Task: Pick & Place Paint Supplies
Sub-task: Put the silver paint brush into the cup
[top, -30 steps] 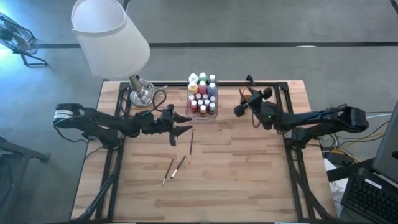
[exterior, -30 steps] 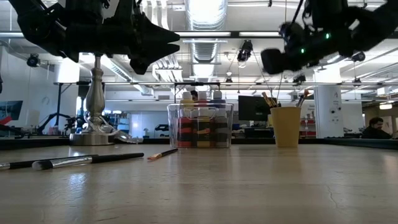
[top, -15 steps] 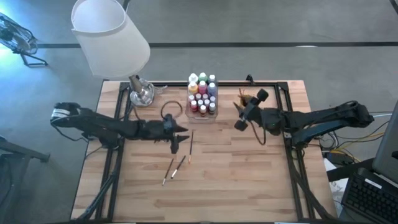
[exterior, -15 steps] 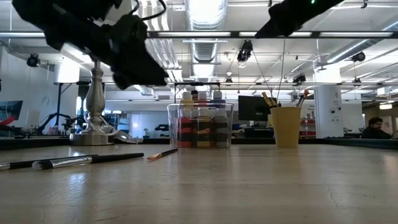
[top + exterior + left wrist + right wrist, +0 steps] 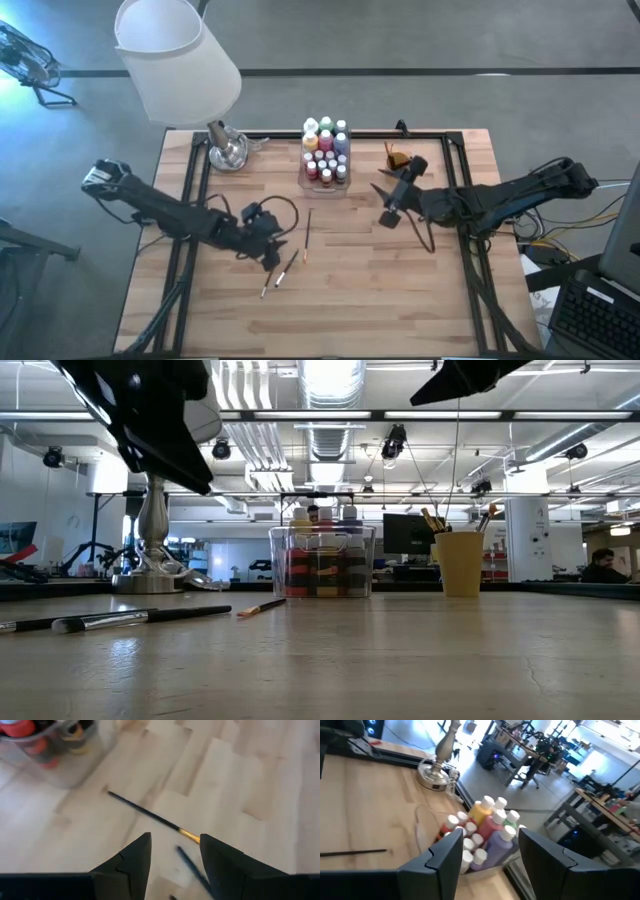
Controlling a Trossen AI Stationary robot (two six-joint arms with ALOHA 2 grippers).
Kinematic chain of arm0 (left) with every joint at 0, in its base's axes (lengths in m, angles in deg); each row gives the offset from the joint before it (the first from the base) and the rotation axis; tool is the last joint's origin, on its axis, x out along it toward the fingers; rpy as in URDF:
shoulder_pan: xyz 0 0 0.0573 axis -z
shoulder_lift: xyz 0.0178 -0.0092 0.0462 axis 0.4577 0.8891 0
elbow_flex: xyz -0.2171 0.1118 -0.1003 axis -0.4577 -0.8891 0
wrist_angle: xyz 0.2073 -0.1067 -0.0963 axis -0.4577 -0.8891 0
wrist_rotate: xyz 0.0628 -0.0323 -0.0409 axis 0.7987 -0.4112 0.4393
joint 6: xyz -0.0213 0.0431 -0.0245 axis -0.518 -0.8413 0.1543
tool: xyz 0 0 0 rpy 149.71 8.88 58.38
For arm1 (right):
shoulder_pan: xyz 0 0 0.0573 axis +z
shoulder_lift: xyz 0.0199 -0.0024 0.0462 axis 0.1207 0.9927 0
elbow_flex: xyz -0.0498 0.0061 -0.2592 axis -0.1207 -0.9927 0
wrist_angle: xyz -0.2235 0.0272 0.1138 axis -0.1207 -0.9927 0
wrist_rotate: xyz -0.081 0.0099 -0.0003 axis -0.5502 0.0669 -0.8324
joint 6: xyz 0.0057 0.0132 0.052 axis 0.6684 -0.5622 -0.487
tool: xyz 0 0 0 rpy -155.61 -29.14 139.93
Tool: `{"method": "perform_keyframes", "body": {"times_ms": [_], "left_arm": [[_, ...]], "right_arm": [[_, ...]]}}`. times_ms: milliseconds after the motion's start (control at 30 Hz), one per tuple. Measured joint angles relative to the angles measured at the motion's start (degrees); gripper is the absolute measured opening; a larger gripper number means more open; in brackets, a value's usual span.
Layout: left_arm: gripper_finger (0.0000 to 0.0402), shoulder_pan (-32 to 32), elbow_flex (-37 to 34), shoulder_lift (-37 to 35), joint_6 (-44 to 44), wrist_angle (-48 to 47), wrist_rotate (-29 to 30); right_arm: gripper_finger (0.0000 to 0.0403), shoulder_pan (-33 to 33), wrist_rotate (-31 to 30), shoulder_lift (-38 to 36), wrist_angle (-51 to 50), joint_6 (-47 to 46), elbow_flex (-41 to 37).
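Left gripper point(image 5: 272, 254) hovering over loose paintbrushes point(image 5: 290, 262) lying mid-table, fingers point(image 5: 130, 865) spread, gripping nothing. Right gripper point(image 5: 392, 205) hanging beside clear box point(image 5: 326, 182), fingers parted, empty. Paint bottles point(image 5: 325, 150) sitting inside box; more brushes standing in yellow cup point(image 5: 460, 563)

The table point(image 5: 400, 290) is pale wood in planks, smooth, with a soft sheen in the low view. At its 12 o'clock the box point(image 5: 322, 562) is clear glossy plastic; the bottles point(image 5: 487, 827) in it look like smooth plastic with glossy white caps. Toward 7 o'clock from the box lie brushes point(image 5: 307, 232), thin with matt dark handles, one with a shiny gold metal ferrule point(image 5: 189, 835). At 11 o'clock the lamp point(image 5: 180, 60) has a matt white cloth-like shade and a polished metal base point(image 5: 150, 565). The cup point(image 5: 461, 563) at 1 o'clock is matt mustard yellow. The fingers point(image 5: 130, 865) of the left gripper are matt black plastic.
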Motion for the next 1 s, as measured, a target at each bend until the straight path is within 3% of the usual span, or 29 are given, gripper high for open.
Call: {"method": "perform_keyframes", "body": {"times_ms": [300, 567, 800, 1000], "left_arm": [[0.0174, 6.36, 0.21, 0.2, 5.29, -0.34, -0.02], [0.0174, 9.11, 0.18, 1.9, 19.34, -0.91, -0.22], [0.016, 16.18, 1.01, 8.89, 35.85, -1.31, -0.28], [0.014, 21.04, 6.71, 16.16, 45.24, -4.16, -0.49]], "right_arm": [[0.0195, 1.58, 0.2, 0.0, -0.02, -3.49, 0.15], [0.0177, 1.55, 0.19, 0.0, -0.23, -3.57, 0.14], [0.0173, 1.55, 0.16, 0.0, -0.52, -3.6, 0.14], [0.0188, 1.55, -0.15, 0.0, -0.5, -3.6, 0.14]]}}
